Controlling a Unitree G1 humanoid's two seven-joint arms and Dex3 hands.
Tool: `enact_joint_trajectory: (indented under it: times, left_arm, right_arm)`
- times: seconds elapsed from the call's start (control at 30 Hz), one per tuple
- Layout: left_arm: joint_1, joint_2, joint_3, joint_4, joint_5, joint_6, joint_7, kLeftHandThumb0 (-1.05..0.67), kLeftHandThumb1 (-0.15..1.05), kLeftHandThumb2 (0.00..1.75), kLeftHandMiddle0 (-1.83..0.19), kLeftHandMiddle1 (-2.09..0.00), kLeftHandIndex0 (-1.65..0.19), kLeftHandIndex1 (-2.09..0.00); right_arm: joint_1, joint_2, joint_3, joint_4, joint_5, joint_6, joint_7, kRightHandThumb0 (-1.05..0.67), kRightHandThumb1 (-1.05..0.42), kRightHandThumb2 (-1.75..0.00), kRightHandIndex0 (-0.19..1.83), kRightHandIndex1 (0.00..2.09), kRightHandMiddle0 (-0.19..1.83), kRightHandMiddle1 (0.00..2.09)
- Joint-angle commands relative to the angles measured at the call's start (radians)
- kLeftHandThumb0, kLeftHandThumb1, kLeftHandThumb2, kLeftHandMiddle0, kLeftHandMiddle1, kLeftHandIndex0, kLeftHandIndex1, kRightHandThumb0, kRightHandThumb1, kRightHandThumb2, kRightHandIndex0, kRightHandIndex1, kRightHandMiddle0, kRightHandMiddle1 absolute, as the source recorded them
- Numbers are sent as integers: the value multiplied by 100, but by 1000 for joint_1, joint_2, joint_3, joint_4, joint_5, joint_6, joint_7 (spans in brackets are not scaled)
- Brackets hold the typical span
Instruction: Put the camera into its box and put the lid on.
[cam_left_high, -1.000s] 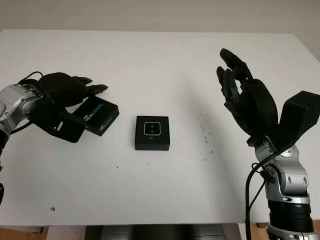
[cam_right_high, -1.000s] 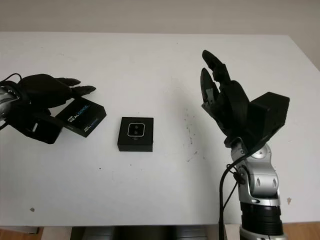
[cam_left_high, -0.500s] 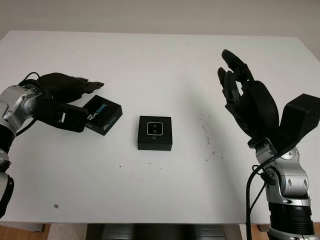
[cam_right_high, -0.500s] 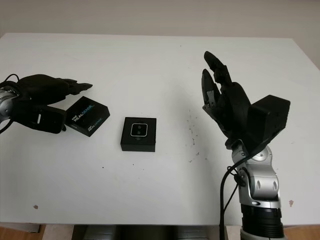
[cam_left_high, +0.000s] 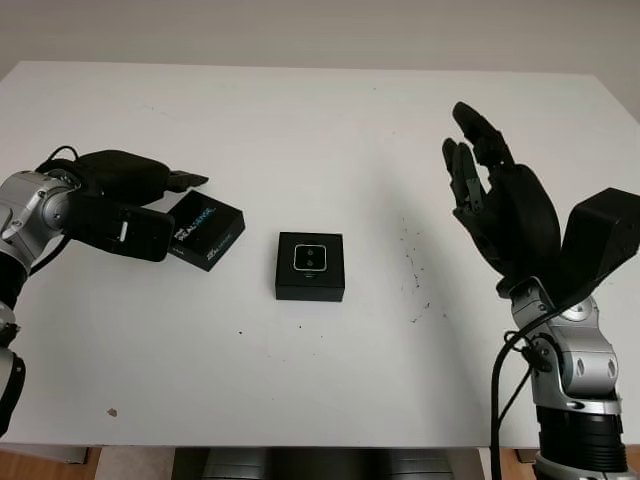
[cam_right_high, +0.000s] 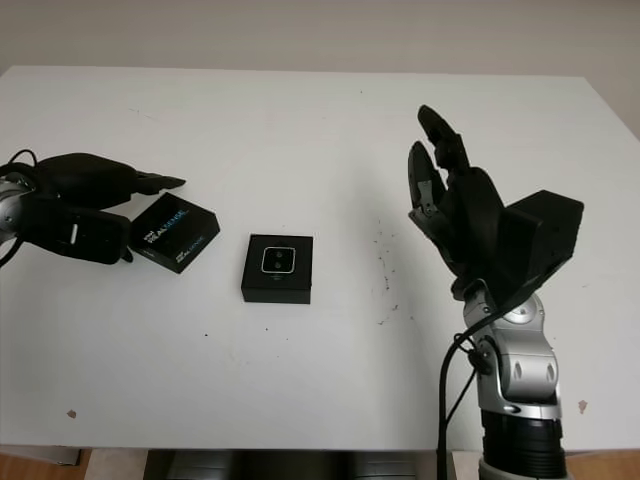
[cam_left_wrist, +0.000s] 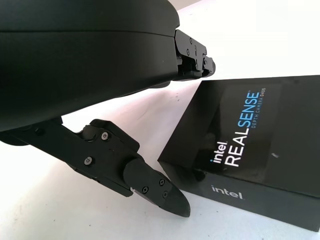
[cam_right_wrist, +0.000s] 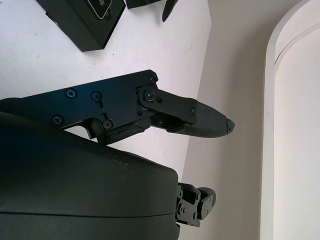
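Observation:
A black box (cam_left_high: 310, 267) lies at the middle of the white table (cam_left_high: 320, 130), with the small silver-faced camera (cam_left_high: 313, 259) set in its top. To its left the black lid (cam_left_high: 207, 231), printed "Intel RealSense", lies on the table. My left hand (cam_left_high: 178, 211) is open just left of the lid. Its upper fingers (cam_left_wrist: 192, 55) reach just past the lid's far left corner and its thumb stays short of the lid (cam_left_wrist: 250, 150); nothing is grasped. My right hand (cam_left_high: 470, 150) is open, raised above the table to the right of the box.
Dark specks (cam_left_high: 415, 290) mark the table between the box and my right hand. The table's front edge runs close to both arms. A black cable (cam_left_high: 497, 400) hangs beside my right forearm.
My left hand has hardly moved beside the lid, which still lies on the table. My right hand has hardly moved.

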Motion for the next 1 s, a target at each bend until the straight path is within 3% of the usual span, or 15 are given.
enact_joint_trajectory:
  times: [0.0,0.43,0.8,0.87,0.9,0.93,0.97]
  left_arm:
    - [61,-51,-29,-7,-6,-24,-13,-48,85,5,-15,-5,-9,-6]
    - [52,-73,-43,13,4,-64,8,-48,84,5,-15,-6,-4,-4]
    - [68,-94,-67,34,44,-76,117,-48,84,6,-28,-13,-22,-13]
    - [66,-96,-74,47,50,-93,138,-46,86,5,-2,-77,-24,-28]
    - [65,-97,-77,54,52,-102,148,-46,87,5,8,-104,-15,-58]
    - [64,-98,-78,60,53,-108,156,-46,88,5,15,-131,1,-105]
    - [63,-97,-83,64,60,-115,167,-46,88,5,17,-140,8,-123]
  right_arm:
    - [7,1,-5,-21,2,3,-3,-53,-105,-64,-2,6,-19,40]
    - [11,-1,-6,-27,-1,10,-8,-54,-105,-63,-1,6,-19,45]
    - [24,2,-19,-45,28,18,3,-52,-105,-65,-3,5,-19,43]
    - [25,5,-22,-55,31,39,-11,-52,-105,-64,-2,6,-18,43]
    - [26,1,-19,-58,26,41,-14,-52,-105,-63,-2,6,-19,42]
    - [27,-2,-15,-60,21,42,-15,-52,-105,-64,-2,6,-19,41]
    - [27,0,-17,-61,25,43,-15,-52,-105,-64,-2,5,-19,41]
